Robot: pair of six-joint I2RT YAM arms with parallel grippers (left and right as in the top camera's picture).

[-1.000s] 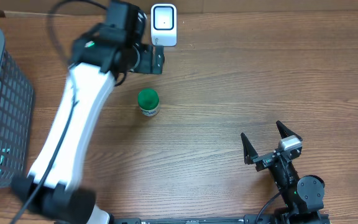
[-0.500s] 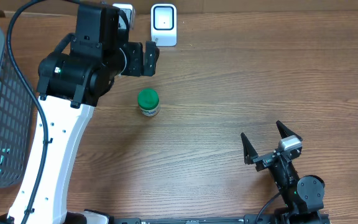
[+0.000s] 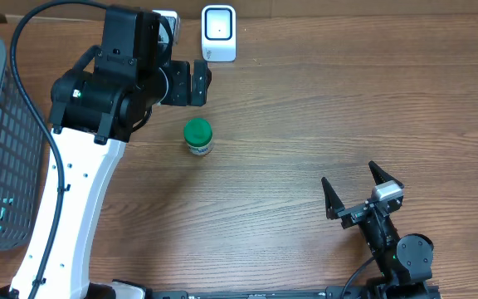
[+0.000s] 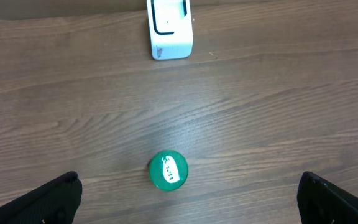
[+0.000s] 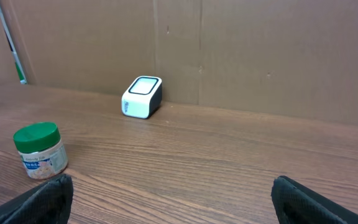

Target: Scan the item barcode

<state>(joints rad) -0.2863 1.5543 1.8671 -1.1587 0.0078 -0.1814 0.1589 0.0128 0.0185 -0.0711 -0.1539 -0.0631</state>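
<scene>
Green-lidded jar [image 3: 197, 137] stands upright on the wooden table [image 3: 305, 108], a little left of the middle, and nothing is touching it. You can see a pale label around its side in the right wrist view, but the print is too small to read, and you cannot tell from any view where a barcode sits. On top of the lid there is a white mark.

Your scanner [image 3: 218, 33], a small white block with a pale, dark-rimmed window, sits at the far edge of the table against the cardboard wall [image 5: 260, 50]. It is well apart from the jar and slightly to the right of it as seen from overhead.

Your left gripper [image 3: 193, 83] hangs above the table between the scanner and the jar, pointing down. Its jaws are spread wide and hold nothing. In the left wrist view the two fingers [image 4: 48, 199] show only at the lower corners, with the jar low in the gap between them and clear of both.

Your right gripper [image 3: 348, 174] is at the near right of the table, well away from the jar. Its jaws are also fully apart and empty.

At the left edge you have a grey mesh basket [image 3: 7, 124], its contents too hidden to name.
</scene>
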